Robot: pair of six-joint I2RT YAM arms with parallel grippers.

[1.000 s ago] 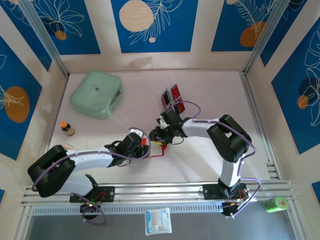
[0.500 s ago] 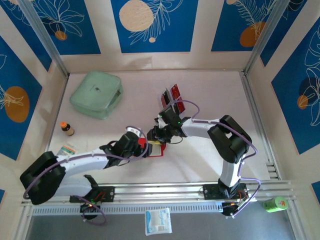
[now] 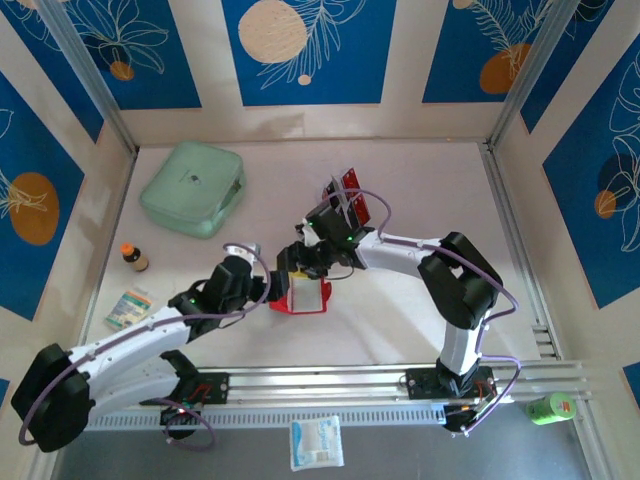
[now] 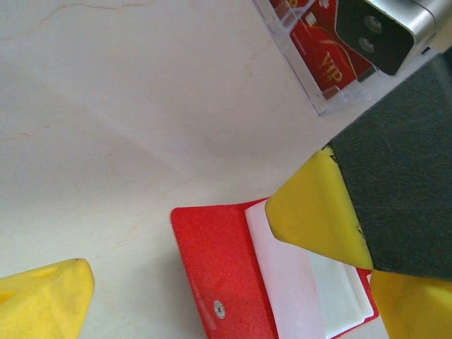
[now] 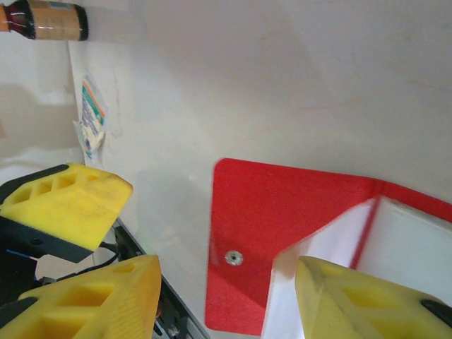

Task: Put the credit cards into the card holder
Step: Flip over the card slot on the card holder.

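Clear plastic card rack (image 4: 316,99) at the far side, holding red credit cards (image 4: 330,65) upright; "VIP" readable on the front one. Red card holder (image 3: 300,298) lying open on the pale table (image 3: 420,180), near the middle, just in front of the rack: white pockets inside, small metal snap on the red flap. Wide open left gripper (image 4: 233,286), one yellow finger on each side of the holder. Above the same holder, right gripper (image 5: 227,272) with fingers apart, white inner leaf against one fingertip (image 5: 353,296). Closed mint-green case (image 3: 192,187) far left. Small brown bottle (image 5: 42,21), label unreadable.
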